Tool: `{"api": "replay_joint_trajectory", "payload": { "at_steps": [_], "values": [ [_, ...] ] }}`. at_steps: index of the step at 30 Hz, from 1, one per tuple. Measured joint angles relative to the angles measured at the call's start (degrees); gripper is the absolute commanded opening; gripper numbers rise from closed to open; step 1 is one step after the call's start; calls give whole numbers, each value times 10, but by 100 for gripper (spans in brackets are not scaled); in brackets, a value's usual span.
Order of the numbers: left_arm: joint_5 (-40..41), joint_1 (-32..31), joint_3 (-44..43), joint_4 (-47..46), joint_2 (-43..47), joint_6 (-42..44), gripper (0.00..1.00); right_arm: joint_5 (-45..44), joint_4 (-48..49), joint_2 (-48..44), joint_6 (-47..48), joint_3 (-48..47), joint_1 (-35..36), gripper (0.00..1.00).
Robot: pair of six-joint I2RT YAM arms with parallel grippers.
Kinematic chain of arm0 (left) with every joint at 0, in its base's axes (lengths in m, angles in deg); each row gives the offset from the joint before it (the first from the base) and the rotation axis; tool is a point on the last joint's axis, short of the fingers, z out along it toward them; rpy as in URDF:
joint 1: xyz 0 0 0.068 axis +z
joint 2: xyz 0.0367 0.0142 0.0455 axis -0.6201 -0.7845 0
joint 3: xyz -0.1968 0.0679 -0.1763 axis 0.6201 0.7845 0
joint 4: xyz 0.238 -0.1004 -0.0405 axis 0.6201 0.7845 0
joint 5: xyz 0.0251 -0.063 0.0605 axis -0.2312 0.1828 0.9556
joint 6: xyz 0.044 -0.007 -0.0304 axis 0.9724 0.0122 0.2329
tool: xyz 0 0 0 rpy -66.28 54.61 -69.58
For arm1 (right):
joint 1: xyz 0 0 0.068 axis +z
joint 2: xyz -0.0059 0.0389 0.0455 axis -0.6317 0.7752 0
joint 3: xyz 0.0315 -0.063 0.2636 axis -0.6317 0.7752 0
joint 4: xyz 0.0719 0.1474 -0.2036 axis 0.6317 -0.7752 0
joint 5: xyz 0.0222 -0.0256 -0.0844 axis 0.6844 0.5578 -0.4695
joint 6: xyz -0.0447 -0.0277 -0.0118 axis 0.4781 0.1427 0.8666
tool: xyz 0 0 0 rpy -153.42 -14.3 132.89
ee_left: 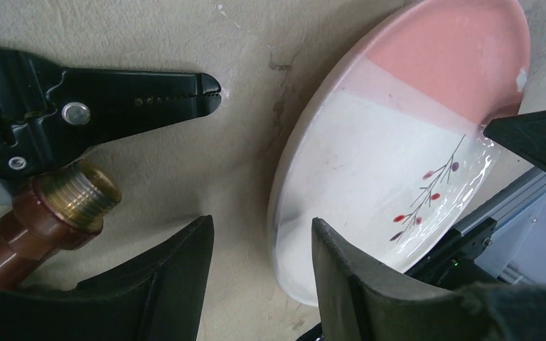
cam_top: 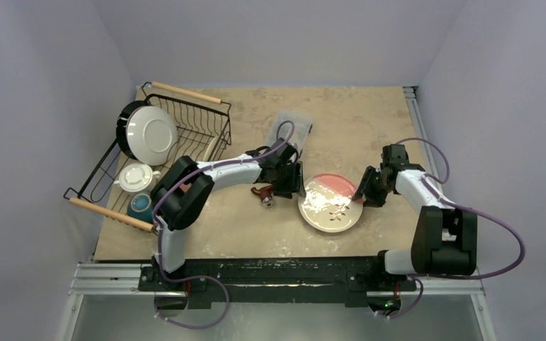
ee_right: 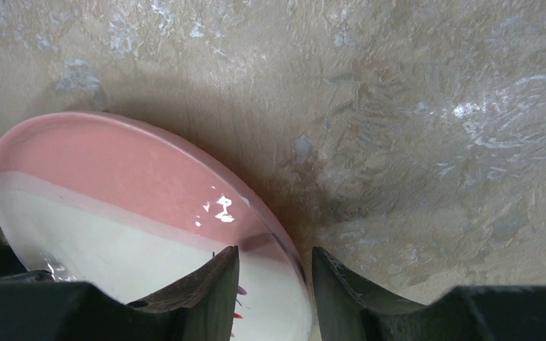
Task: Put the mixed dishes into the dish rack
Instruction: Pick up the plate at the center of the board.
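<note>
Judging by the overhead view, loading is nearly done: the dish rack [cam_top: 213, 124] at the ten o'clock corner of the bench [cam_top: 370, 121] holds a black-rimmed white plate [cam_top: 149, 133] on edge, a white cup [cam_top: 136, 176] and a teal cup [cam_top: 141, 206]. Of the dishes, only the pink-and-white plate [cam_top: 330, 202] lies outside it, near the bench's centre. The left hand [cam_top: 297, 188] straddles that plate's rim at nine o'clock and the right hand [cam_top: 364, 193] at three o'clock, both about half open and neither visibly clamped, so lifting and racking it is what remains.
</note>
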Motion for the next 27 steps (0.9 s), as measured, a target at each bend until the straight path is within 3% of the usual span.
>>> {"api": "replay_joint_trajectory", "payload": {
  "at_steps": [7,14,27],
  "values": [
    [-38,-3,14,-52,-9,-21,45,7,7,13,4,0,0,40],
    [-80,-3,36,-95,-2,-38,32,-2,10,13,17,0,-2,35],
    [-108,-3,49,-124,97,-52,30,0,14,24,23,0,-1,33]
  ]
}}
